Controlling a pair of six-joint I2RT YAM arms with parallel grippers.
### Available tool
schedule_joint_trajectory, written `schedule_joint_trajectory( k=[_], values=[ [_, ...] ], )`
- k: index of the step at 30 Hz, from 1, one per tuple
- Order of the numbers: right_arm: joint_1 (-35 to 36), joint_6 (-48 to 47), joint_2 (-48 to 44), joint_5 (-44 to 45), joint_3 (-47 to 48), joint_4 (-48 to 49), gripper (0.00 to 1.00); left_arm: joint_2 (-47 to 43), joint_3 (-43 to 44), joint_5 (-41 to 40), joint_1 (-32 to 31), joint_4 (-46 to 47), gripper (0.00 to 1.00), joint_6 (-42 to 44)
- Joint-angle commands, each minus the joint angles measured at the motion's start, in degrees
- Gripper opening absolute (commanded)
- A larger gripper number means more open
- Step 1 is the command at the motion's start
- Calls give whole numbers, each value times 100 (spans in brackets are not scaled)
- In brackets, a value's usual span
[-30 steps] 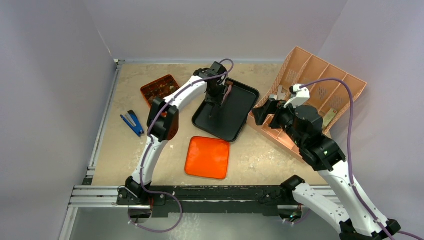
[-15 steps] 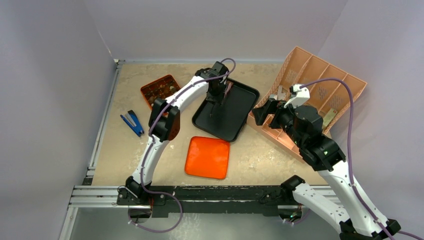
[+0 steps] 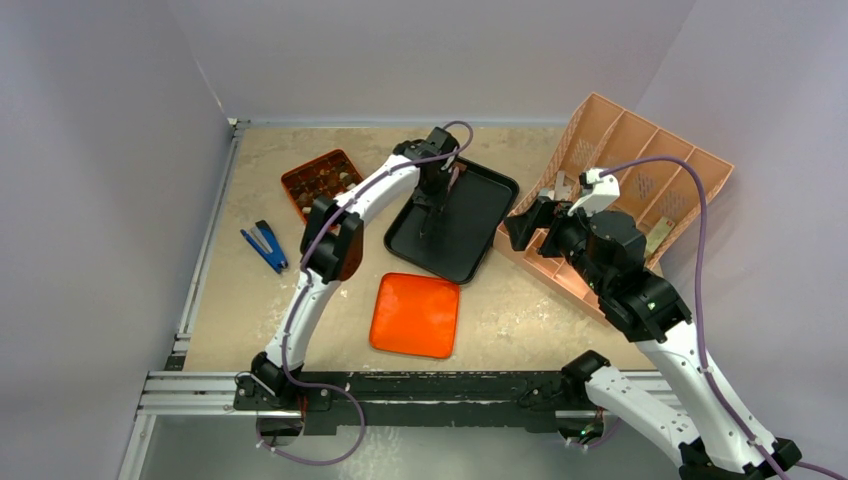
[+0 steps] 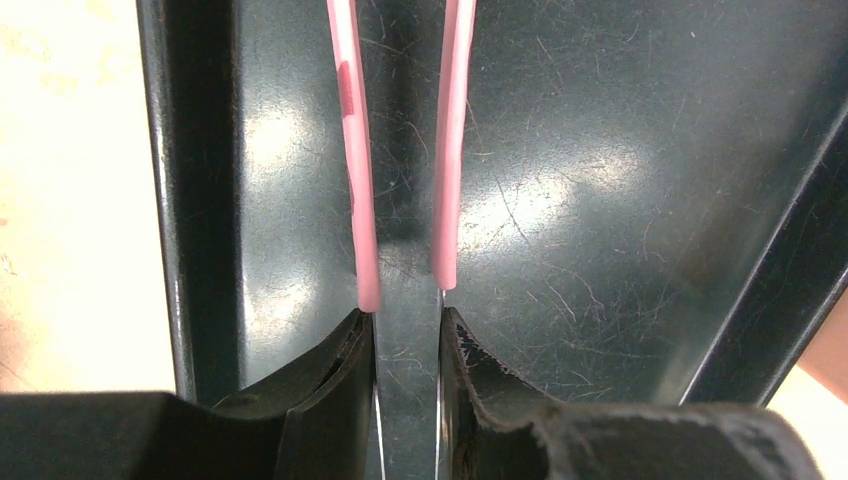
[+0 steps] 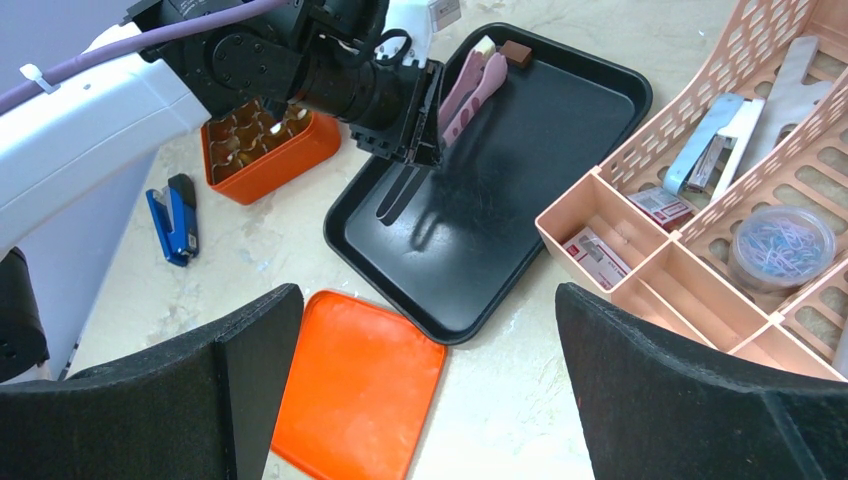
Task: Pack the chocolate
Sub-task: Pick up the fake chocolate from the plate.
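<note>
Left pincer [image 4: 405,325] is gripping pink tweezers [image 4: 358,200], its fingers pressing on the two arms, which are standing slightly apart in the wrist view. It is hanging low over the black tray [image 5: 520,200] in the middle of the tabletop [image 3: 240,310], with the tweezers pointing toward the tray's far left corner. Chocolate [image 5: 250,125] is sitting in compartments of the orange box [image 5: 270,160] near the tabletop's far left corner. Two more bits are lying in the tray's far left corner: a cream piece [image 5: 485,45] right at the tweezer tips, contact unclear, and a brown piece [image 5: 516,52] just beside it. Right pincer [image 5: 428,295] is hovering with its jaws spread wide, holding nothing, over the right side of the tabletop near the peach organizer [image 5: 700,200].
</note>
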Motion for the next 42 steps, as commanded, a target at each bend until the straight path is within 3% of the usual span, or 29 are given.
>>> schedule_joint_trajectory(
  k=[1,9,20,34,42],
  values=[
    [19,-79,-88,139,120,214,98,-411,-66,-78,-83,41,22,-29],
    [22,-69,-178,167,119,127,98,-1200,-1083,437,-96,258,18,-379],
    [19,-32,-299,83,61,139,98,-2545,-2580,485,-168,522,17,-835],
    [19,11,-308,-85,54,201,98,-3674,-3044,-187,-69,-3,15,-1122],
    [20,-1,-300,-112,27,221,98,-4319,-3346,-375,676,-273,15,-1223]
  ],
)
